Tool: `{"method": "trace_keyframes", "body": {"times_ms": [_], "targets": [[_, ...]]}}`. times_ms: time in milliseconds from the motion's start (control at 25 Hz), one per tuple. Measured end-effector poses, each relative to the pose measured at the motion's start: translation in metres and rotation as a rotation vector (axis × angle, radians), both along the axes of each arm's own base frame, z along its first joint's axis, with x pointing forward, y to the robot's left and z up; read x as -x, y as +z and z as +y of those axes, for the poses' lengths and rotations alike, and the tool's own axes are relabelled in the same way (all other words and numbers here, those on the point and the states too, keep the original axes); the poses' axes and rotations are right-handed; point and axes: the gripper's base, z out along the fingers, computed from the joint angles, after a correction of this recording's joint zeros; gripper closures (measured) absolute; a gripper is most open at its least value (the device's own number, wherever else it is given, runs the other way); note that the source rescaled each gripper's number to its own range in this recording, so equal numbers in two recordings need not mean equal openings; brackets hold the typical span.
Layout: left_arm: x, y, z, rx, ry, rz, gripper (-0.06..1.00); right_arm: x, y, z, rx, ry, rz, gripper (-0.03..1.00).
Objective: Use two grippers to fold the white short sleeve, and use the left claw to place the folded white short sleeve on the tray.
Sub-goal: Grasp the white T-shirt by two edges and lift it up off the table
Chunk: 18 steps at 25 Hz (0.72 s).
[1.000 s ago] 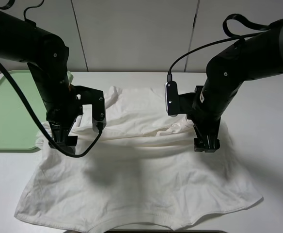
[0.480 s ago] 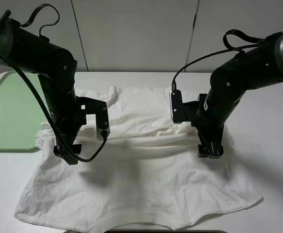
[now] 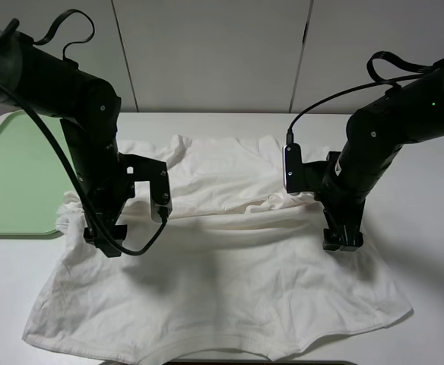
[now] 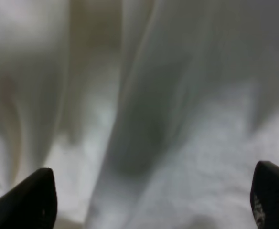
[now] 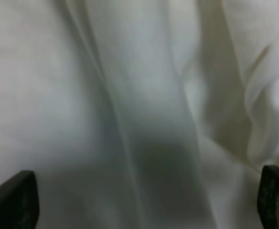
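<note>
- Pale green tray (image 3: 13,175) at the left edge, cut off by the frame and partly behind the left arm
- White short sleeve (image 3: 222,258) spread mid-frame on white table (image 3: 427,198), just beside tray
- Left gripper (image 3: 104,242) and right gripper (image 3: 342,242) down at the cloth, both released, jaws wide
- Wrist views blurred: only folds and black fingertips (image 4: 32,200) at the lower corners

High camera looks down on table (image 3: 435,251); wrist cameras close above white short sleeve (image 3: 229,289), shared.
</note>
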Motion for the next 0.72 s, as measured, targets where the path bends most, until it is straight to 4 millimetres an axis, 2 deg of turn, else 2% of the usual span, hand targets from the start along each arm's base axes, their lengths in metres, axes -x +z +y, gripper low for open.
{"method": "trace_keyframes", "body": {"times_ms": [200, 440, 560, 640, 720], "targets": [[0.016, -0.013, 0.009, -0.023, -0.047, 0.057, 0.15, 0.0, 0.0, 0.001, -0.017, 0.0, 0.0, -0.03], [0.017, -0.016, 0.013, -0.048, -0.078, 0.047, 0.18, 0.0, 0.0, 0.002, -0.017, 0.008, -0.001, -0.03], [0.016, -0.016, 0.013, -0.053, -0.069, 0.042, 0.26, 0.0, 0.0, 0.002, -0.02, 0.004, 0.001, -0.03], [0.016, -0.016, 0.013, -0.055, -0.071, 0.041, 0.35, 0.0, 0.0, 0.002, -0.022, 0.003, -0.001, -0.03], [0.016, -0.016, 0.013, -0.055, -0.07, 0.041, 0.41, 0.0, 0.0, 0.002, -0.024, 0.001, -0.001, 0.05]]}}
